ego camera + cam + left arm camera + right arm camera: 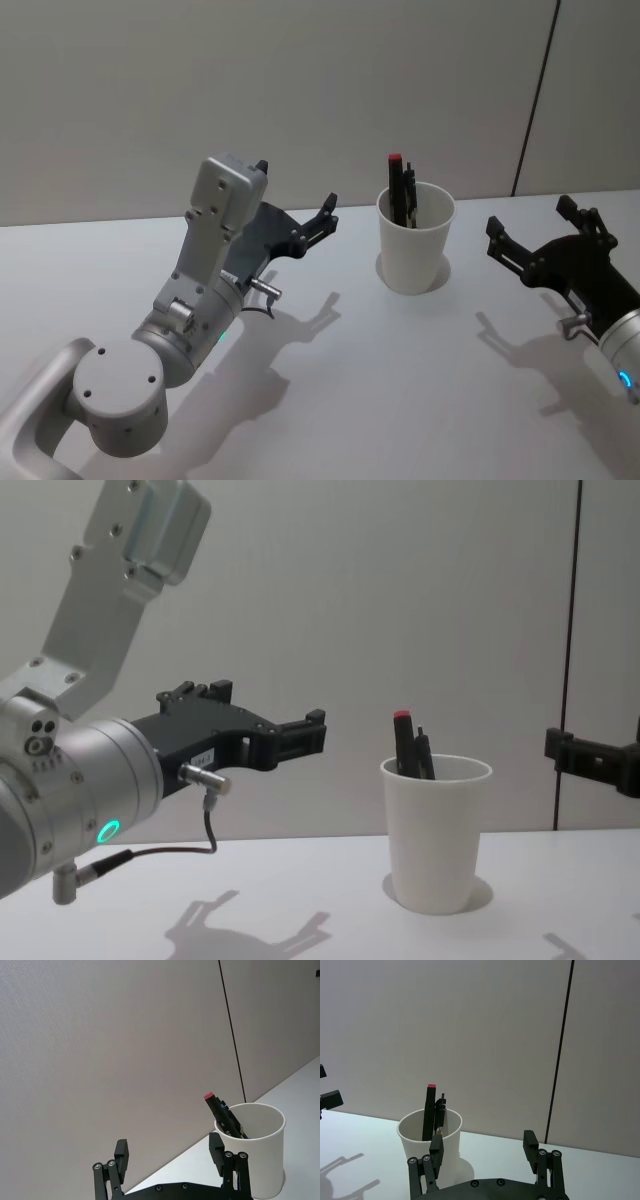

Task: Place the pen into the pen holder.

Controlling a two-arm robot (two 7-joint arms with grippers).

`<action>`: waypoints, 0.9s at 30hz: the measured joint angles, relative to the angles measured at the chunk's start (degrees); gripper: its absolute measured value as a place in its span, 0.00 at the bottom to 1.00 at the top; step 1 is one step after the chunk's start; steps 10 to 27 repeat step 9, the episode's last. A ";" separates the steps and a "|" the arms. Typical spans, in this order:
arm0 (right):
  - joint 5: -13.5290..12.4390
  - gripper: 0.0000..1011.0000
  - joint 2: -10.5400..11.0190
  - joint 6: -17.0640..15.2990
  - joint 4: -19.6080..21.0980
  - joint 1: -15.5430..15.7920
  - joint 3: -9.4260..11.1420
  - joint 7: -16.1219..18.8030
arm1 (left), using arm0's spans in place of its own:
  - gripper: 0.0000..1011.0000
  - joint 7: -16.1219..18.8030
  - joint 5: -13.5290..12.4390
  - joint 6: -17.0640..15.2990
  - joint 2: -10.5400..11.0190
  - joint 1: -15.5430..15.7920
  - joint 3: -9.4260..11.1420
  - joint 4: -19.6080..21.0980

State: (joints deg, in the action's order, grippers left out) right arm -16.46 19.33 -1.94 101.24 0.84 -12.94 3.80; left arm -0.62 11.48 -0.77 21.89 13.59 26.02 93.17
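The lower ends of the pens are hidden inside the plain white tapered paper cup [415,238], which stands upright on the white table [400,400]. A black pen with a red cap [397,187] leans against the cup's rim beside other dark pens. From the chest view, the black left gripper [300,735] hovers left of the cup, fingers spread and empty. The black right gripper [530,235], right of the cup, is likewise spread wide and holds nothing.
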 joint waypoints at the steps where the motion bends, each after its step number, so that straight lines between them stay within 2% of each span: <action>1: 0.00 0.99 0.00 0.00 0.00 0.00 0.00 0.00 | 0.99 0.00 0.00 0.00 0.00 0.00 0.00 0.00; 27: 0.00 0.99 0.00 -0.01 0.00 0.00 0.00 0.02 | 0.99 0.00 0.00 -0.03 0.00 0.00 0.00 0.00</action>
